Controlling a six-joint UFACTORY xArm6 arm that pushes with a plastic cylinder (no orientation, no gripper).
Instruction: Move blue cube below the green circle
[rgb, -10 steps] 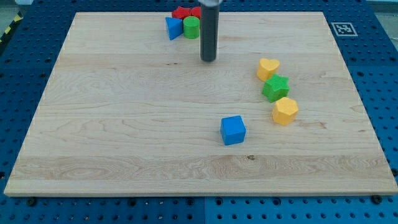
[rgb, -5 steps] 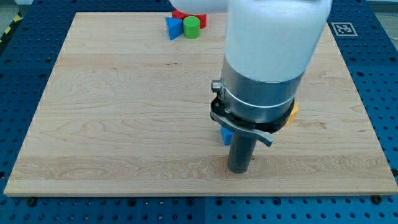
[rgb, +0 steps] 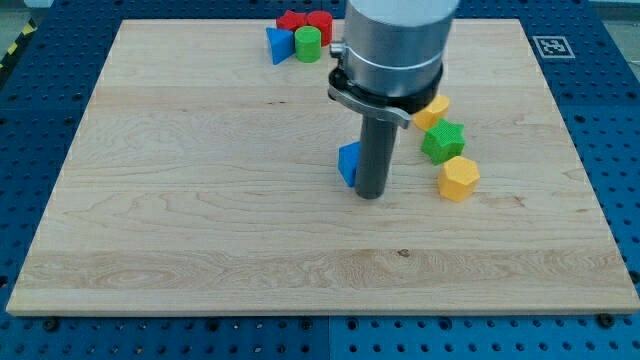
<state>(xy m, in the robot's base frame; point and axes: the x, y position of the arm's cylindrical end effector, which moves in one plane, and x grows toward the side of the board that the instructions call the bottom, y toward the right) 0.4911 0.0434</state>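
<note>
The blue cube (rgb: 348, 163) sits near the middle of the wooden board, mostly hidden behind my rod. My tip (rgb: 370, 194) rests on the board right against the cube's lower right side. The green circle (rgb: 308, 43) stands at the view's top, left of centre, well above the cube and a little to its left. A blue triangle (rgb: 279, 44) lies touching the circle on its left. Red blocks (rgb: 304, 21) sit just above the circle.
On the view's right a yellow heart (rgb: 433, 109), a green star (rgb: 443, 141) and a yellow hexagon (rgb: 459, 178) lie in a close column. The arm's grey body (rgb: 395, 40) covers the board's top centre. A marker tag (rgb: 553, 46) sits at the top right.
My tip went down past the blue cube, then came back up the view, pushing the cube up and slightly left. The other blocks have not moved.
</note>
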